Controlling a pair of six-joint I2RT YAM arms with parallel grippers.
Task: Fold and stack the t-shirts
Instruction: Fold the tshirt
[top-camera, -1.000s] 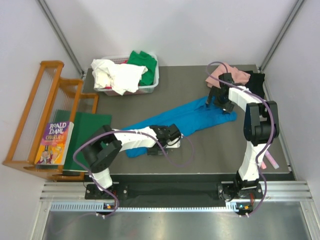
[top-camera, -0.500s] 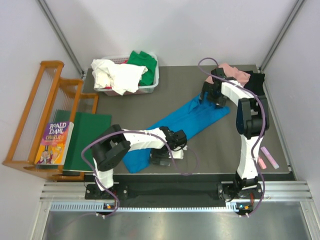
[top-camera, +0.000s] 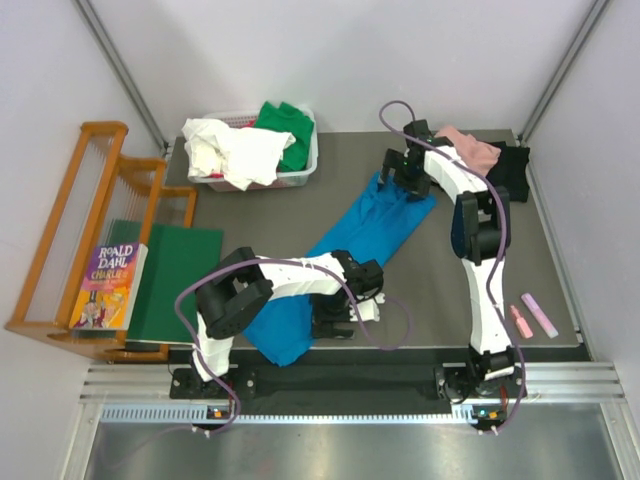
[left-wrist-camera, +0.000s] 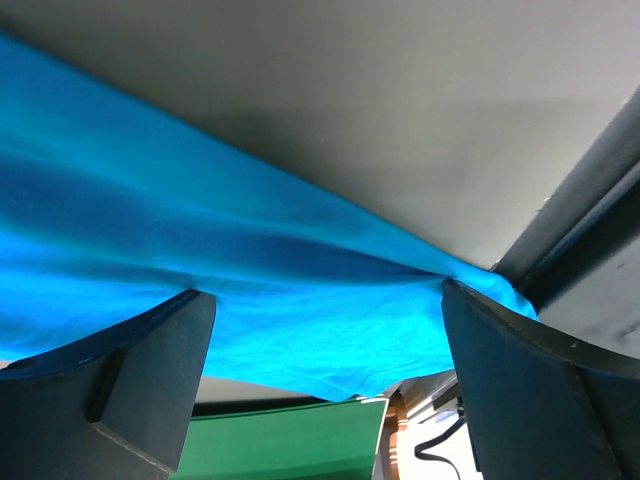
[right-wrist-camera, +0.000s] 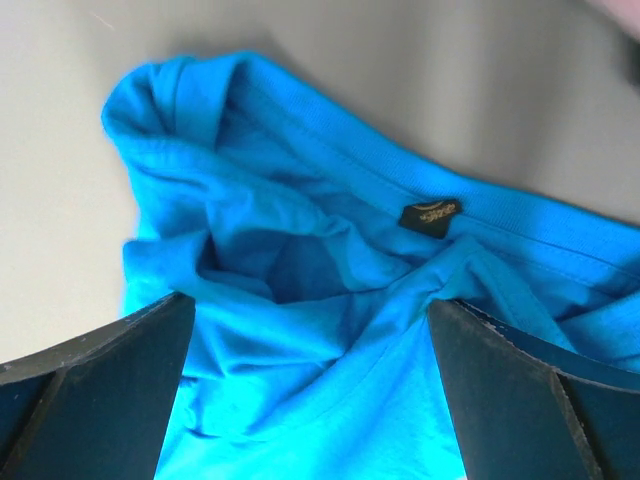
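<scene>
While the blue t-shirt lies unfolded, stretched from the near edge of the worktop toward its far right corner, we judge the task barely begun. Left pincer and right pincer stand released over its ends; other tees wait unfolded at both far corners.

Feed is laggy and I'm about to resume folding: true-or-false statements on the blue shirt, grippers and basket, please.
1. The blue t-shirt stretches diagonally across the table. True.
2. The right gripper is at the shirt's collar end, the neck label in its view. True.
3. The basket is empty. False: a white tee and a green tee sit in it.
4. The left gripper is shut. False: its jaws stand wide, blue cloth spanning between them.
5. The pink tee lies on the blue t-shirt. False: it is bunched at the far right corner beside the black tee.
</scene>
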